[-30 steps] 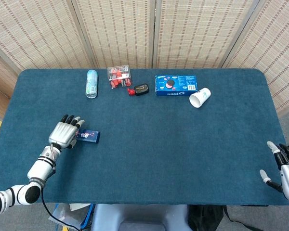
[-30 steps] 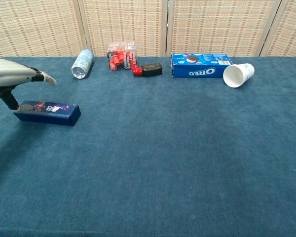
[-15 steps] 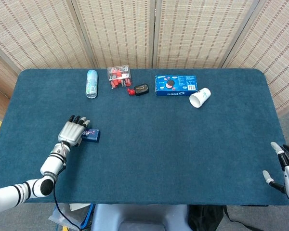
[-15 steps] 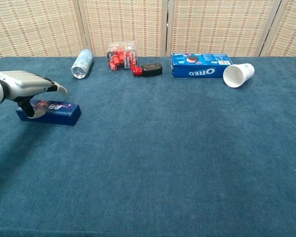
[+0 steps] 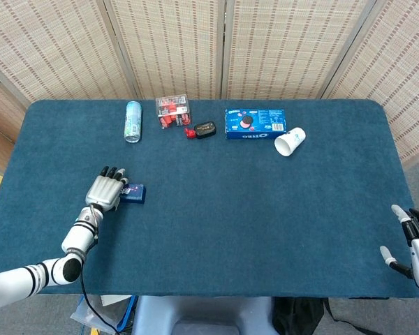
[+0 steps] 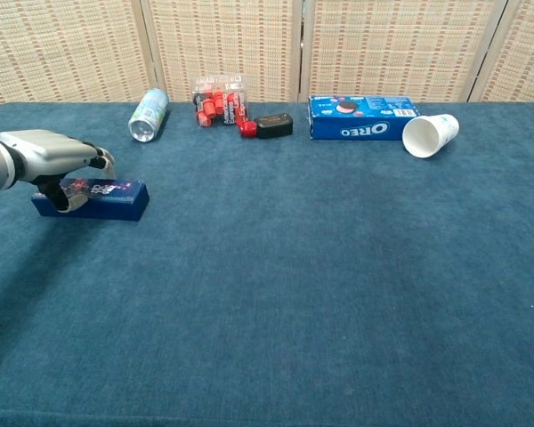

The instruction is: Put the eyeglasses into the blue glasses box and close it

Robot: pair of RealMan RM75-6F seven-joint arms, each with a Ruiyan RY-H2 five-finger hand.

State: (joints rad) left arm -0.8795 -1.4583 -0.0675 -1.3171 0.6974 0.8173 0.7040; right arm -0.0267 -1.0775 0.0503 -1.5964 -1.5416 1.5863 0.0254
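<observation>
Left hand (image 6: pixel 49 160) laid over left end of blue box (image 6: pixel 102 197), thumb curled at its front, seemingly to steady or grip it; full hold not confirmed. Box lid appears closed. Eyeglasses not seen. Right hand (image 5: pixel 417 246) idle at table (image 5: pixel 265 209) edge, fingers spread, empty.

Along table's (image 5: pixel 265 223) far edge: tipped can (image 5: pixel 133 121), battery pack (image 5: pixel 172 109), black case (image 5: pixel 205 128), Oreo box (image 5: pixel 255 123), tipped cup (image 5: pixel 290 142).
</observation>
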